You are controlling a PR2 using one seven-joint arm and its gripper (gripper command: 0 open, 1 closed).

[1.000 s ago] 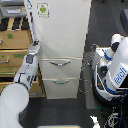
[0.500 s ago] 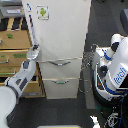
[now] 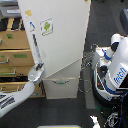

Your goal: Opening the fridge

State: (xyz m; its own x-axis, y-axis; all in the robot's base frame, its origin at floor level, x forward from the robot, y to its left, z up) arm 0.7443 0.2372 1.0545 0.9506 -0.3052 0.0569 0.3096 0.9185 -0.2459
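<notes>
Gripping fridge (image 3: 60,40) door, hand (image 3: 38,67)

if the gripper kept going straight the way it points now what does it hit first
Probably the fridge: the gripper points up toward the exterior view's right, already at the left edge of the swung-out upper door. Depth is unclear from this single view.

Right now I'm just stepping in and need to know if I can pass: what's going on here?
A robot arm reaching in from the exterior view's left has its tool at the left edge of the fridge door, which stands swung partly open. Whether the tool grips the edge is too blurred to tell. Another white robot stands at the right, and a wooden drawer cabinet sits behind the arm.
</notes>
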